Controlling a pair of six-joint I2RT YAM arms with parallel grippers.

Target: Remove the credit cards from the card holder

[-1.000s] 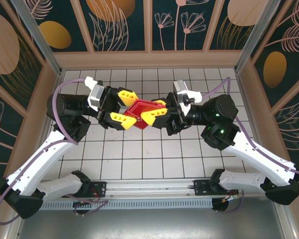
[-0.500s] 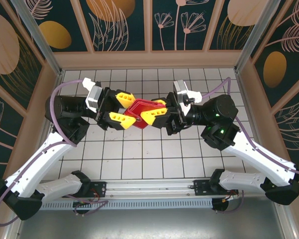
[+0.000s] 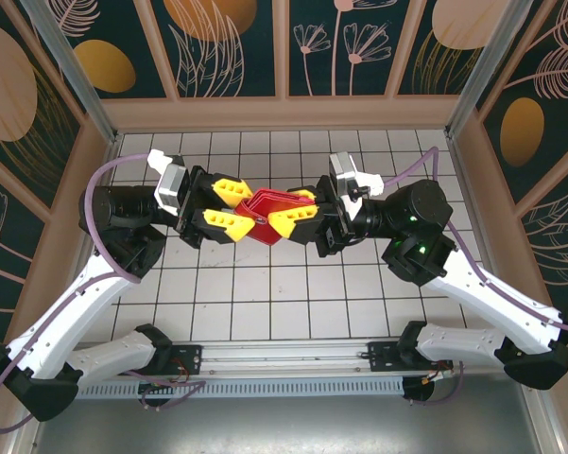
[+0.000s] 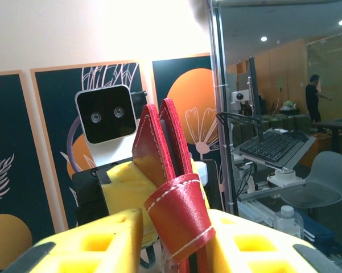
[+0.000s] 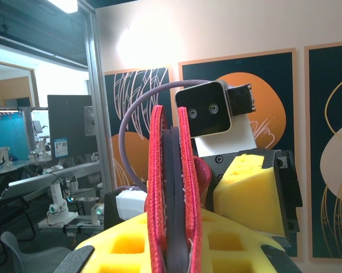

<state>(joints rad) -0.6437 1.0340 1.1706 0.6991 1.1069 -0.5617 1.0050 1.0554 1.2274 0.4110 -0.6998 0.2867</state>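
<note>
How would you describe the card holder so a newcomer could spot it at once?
Look over the white tiled table, where the left gripper and right gripper meet. Between their yellow fingers is the card holder, a small red stitched folding wallet, the only red thing there.

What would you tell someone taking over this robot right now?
The right fingers are shut on the red card holder, held in the air. The left fingers flank its loose flap; whether they pinch it I cannot tell. Done: holder picked up. Left: pull the credit cards out; a dark layer inside it may be them.
</note>
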